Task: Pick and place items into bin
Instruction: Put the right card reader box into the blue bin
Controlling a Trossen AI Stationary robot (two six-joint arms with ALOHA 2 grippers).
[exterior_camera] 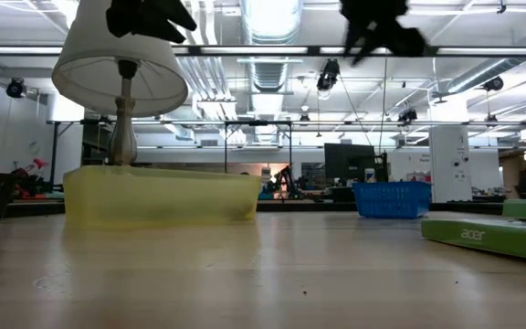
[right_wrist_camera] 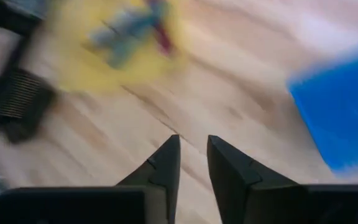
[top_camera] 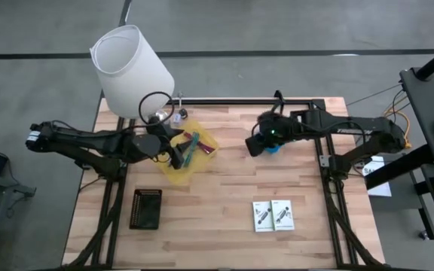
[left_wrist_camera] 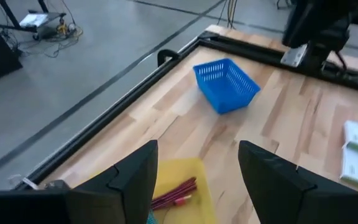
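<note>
Currently the left pincer [top_camera: 178,156] is hovering over the near edge of the yellow tray [top_camera: 173,175], fingers [left_wrist_camera: 132,180] standing well apart with nothing between them. Inside the tray the teal pen [top_camera: 187,148] and red stick [top_camera: 199,143] are lying crossed together; in the left wrist view reddish sticks [left_wrist_camera: 176,191] are showing on the yellow floor just ahead of the fingers. The other small pieces in the tray are too small to tell apart.

The right pincer [top_camera: 256,144] is hanging above the counter [top_camera: 224,196] just beside the blue bin [top_camera: 273,148], which the arm is mostly covering from above. Its fingers [right_wrist_camera: 166,165] are sitting nearly together, only a narrow gap showing, gripping nothing. The right wrist view is blurred; the bin [right_wrist_camera: 340,112] is sitting to one side, the tray [right_wrist_camera: 114,43] and a black basket [right_wrist_camera: 17,102] farther off.

Two white packets [top_camera: 273,215] are lying side by side, touching, on the counter near its front edge, well apart from both the tray and the bin. The black basket [top_camera: 146,208] is sitting at the front left, near the tray. A white lamp [top_camera: 132,71] is standing at the back left, just behind the tray. In the low view the tray [exterior_camera: 163,196] and bin [exterior_camera: 391,198] are resting on the counter, well apart.
</note>
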